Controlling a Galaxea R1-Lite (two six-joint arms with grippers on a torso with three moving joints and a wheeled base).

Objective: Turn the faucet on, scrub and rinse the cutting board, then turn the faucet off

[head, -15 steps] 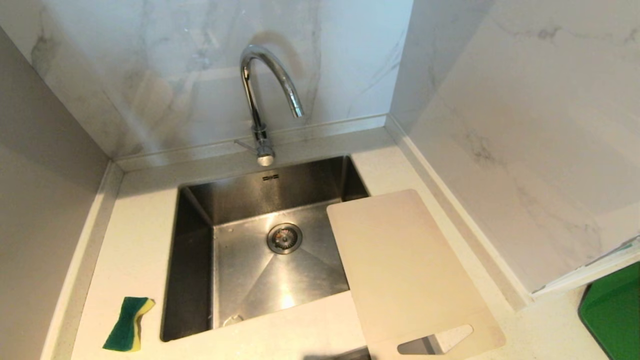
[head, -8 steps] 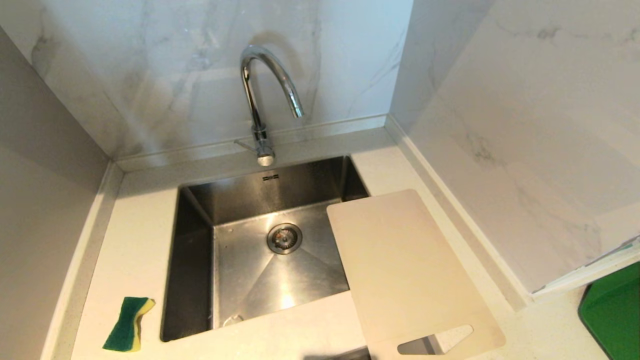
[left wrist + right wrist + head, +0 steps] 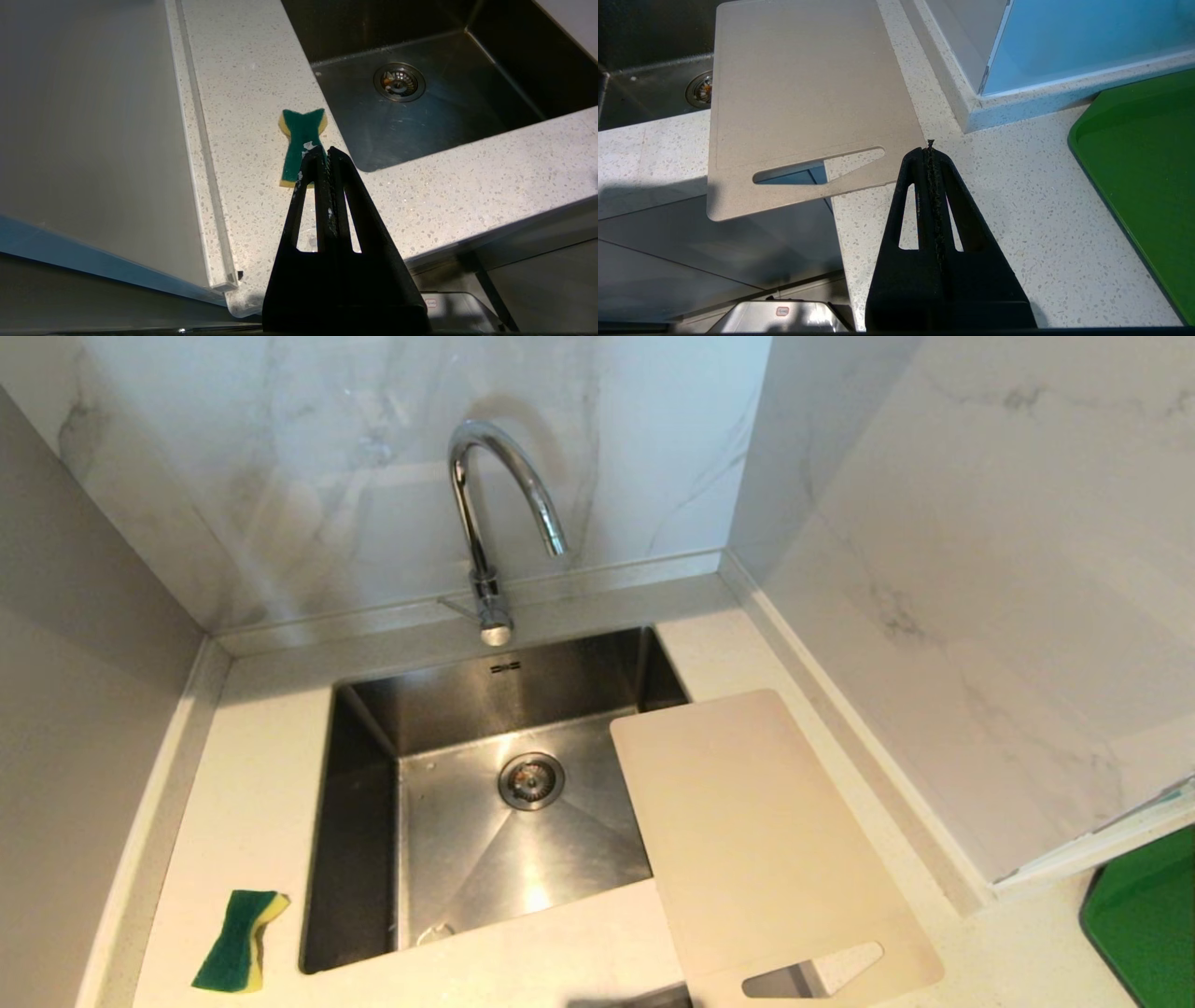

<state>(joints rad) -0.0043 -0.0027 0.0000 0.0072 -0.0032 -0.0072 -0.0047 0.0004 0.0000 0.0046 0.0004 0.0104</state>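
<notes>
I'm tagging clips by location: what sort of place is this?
Likely a home-style kitchen sink corner: a steel sink under a chrome faucet, with a cutting board and sponge on the speckled counter.

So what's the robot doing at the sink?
Nothing is being handled yet. The faucet shows no water running, and the sink looks dry. The cutting board lies flat on the counter, one corner over the sink and its handle end sticking out past the counter's front edge. A green and yellow sponge waits on the counter. The left gripper and right gripper hang near the front edge, jaws shut, holding nothing.
</notes>
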